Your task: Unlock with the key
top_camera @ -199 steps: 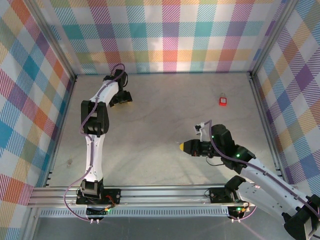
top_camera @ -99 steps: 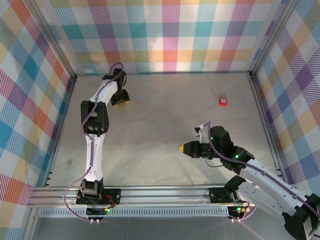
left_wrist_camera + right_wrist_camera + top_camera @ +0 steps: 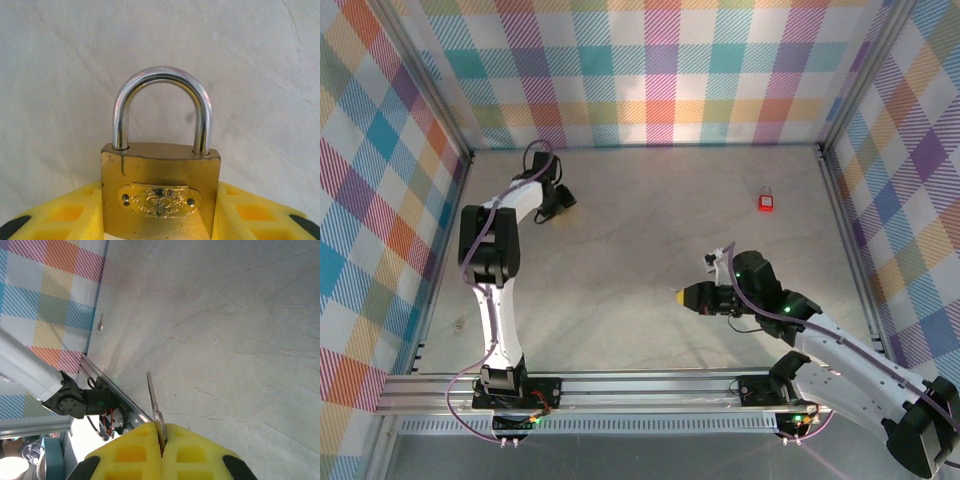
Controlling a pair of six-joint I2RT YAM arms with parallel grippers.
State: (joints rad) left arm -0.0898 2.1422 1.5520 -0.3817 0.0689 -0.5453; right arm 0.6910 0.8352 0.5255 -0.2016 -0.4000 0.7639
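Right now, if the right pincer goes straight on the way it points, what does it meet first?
Nothing near. The right pincer, shut on the key, points left across the table. Far on stands the left arm, then the left wall; height is unclear, so it may pass the arm.

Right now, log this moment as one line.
left fingers: clamped on padlock body | shackle: closed | right fingers: pinching key, blade out | key and padlock: apart

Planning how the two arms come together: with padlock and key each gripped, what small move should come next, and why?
Probably lift the left gripper slightly, raising the brass padlock off the table: its fingers flank the body, shackle closed. The right gripper pinches the key, far from the lock.
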